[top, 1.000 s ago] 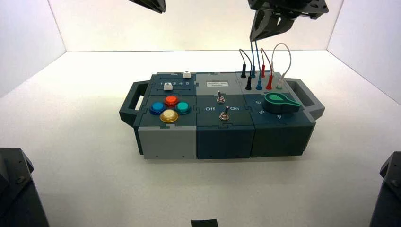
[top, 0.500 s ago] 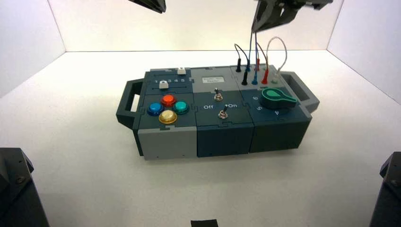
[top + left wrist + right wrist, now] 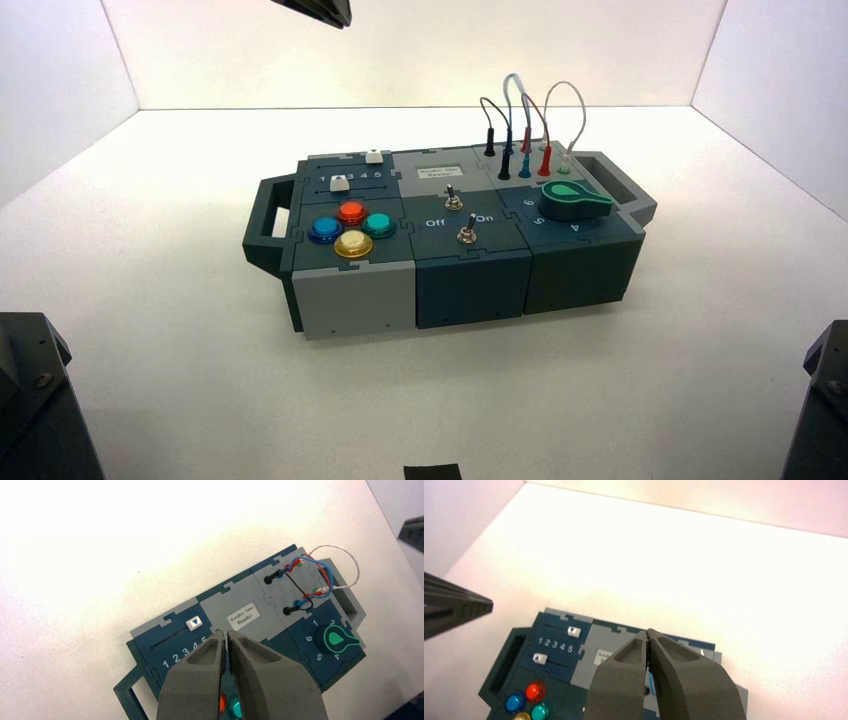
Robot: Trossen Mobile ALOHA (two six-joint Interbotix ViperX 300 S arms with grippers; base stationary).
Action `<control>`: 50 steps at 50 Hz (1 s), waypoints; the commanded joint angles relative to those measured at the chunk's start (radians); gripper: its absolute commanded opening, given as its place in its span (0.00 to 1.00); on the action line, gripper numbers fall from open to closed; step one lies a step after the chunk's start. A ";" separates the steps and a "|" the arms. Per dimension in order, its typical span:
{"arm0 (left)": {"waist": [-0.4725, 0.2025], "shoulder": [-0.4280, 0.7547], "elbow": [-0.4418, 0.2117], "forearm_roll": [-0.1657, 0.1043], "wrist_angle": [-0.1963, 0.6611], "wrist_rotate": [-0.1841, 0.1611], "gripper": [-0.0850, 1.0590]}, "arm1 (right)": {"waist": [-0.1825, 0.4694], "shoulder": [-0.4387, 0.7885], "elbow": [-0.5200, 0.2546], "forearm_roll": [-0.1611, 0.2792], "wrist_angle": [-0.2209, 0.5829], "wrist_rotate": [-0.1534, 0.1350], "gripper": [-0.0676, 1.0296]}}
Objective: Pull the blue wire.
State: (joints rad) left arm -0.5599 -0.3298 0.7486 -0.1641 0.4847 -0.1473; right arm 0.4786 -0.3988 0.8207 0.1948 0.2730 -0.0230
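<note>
White walls close in a pale worktop (image 3: 180, 400) on which the dark teal and grey control box (image 3: 470, 275) stands, turned a little askew. At its far right corner a cluster of thin jumper wires arches above the sockets. Among them the thin blue wire with slim blue plugs (image 3: 512, 100) loops between the black wire (image 3: 489, 112) and the red wire (image 3: 535, 115); in the high view both of its plugs appear to sit in their sockets, and the left wrist view shows it strung across the same grey panel.

The right tool (image 3: 647, 639) hangs above the box with its grey fingers pressed together, and nothing can be seen between them; it is out of the high view. The left tool (image 3: 227, 641) hovers over the slider and button end, fingertips almost meeting with only a thin gap, holding nothing.

Judging by this, the pull is not accomplished: the wire looks seated and ungripped, so grasping it and drawing it free remain.
</note>
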 commanded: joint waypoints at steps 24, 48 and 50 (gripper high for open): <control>-0.005 -0.003 -0.044 0.000 -0.006 0.002 0.10 | 0.008 0.104 0.037 0.052 0.032 0.008 0.18; -0.005 0.031 -0.078 0.002 -0.006 0.003 0.10 | 0.006 0.132 0.069 0.080 0.061 0.011 0.22; -0.005 0.034 -0.080 0.000 -0.006 0.003 0.10 | 0.006 0.137 0.067 0.080 0.063 0.009 0.23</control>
State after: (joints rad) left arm -0.5599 -0.2915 0.7056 -0.1641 0.4847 -0.1473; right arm 0.4832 -0.2623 0.9035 0.2684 0.3390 -0.0169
